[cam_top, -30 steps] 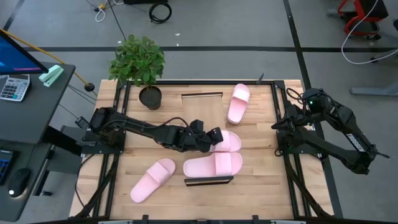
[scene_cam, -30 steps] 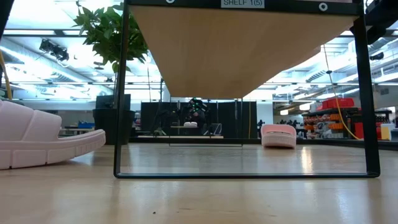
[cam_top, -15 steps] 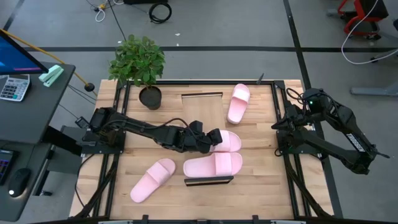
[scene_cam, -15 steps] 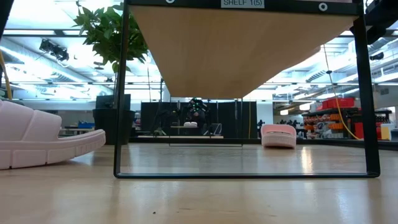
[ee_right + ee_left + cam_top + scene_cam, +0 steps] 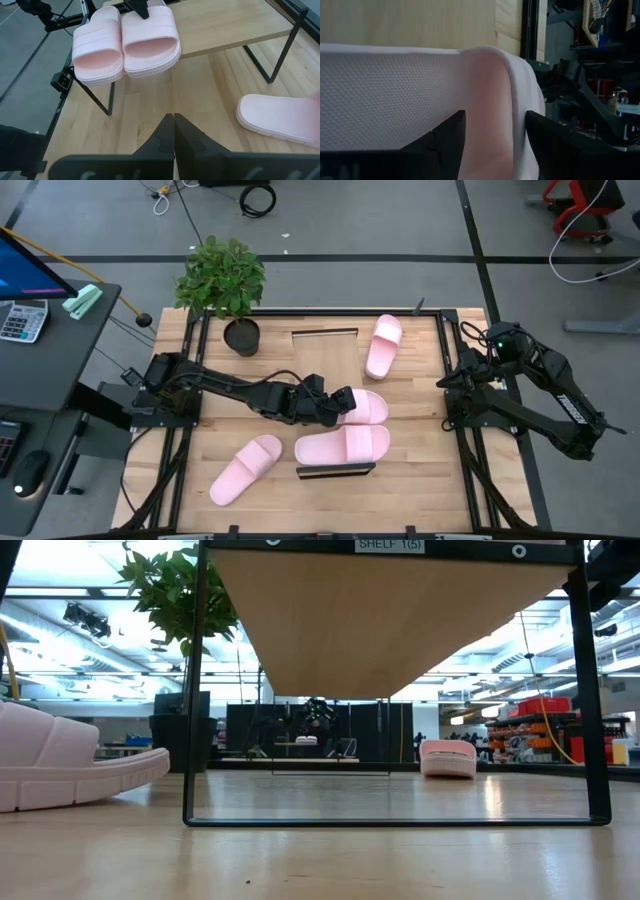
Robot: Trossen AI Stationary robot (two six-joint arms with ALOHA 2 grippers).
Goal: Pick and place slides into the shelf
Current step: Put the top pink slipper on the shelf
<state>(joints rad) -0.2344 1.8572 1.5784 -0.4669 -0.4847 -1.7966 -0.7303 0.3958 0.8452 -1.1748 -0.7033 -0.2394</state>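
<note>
high view: left gripper (image 5: pixel 345 402) reaches to mid-table, at the heel end of one slide (image 5: pixel 368 408) on the shelf (image 5: pixel 400 380). left wrist view: jaws part open, the slide's edge (image 5: pixel 485 100) between the fingers (image 5: pixel 447 137), not clamped. a second slide (image 5: pixel 343 447) lies just beside the jaws on the shelf; a third (image 5: pixel 383 346) and fourth (image 5: pixel 245 468) lie well apart on the table. right gripper (image 5: pixel 173 122) fully closed, empty, parked at the table's right edge.
</note>
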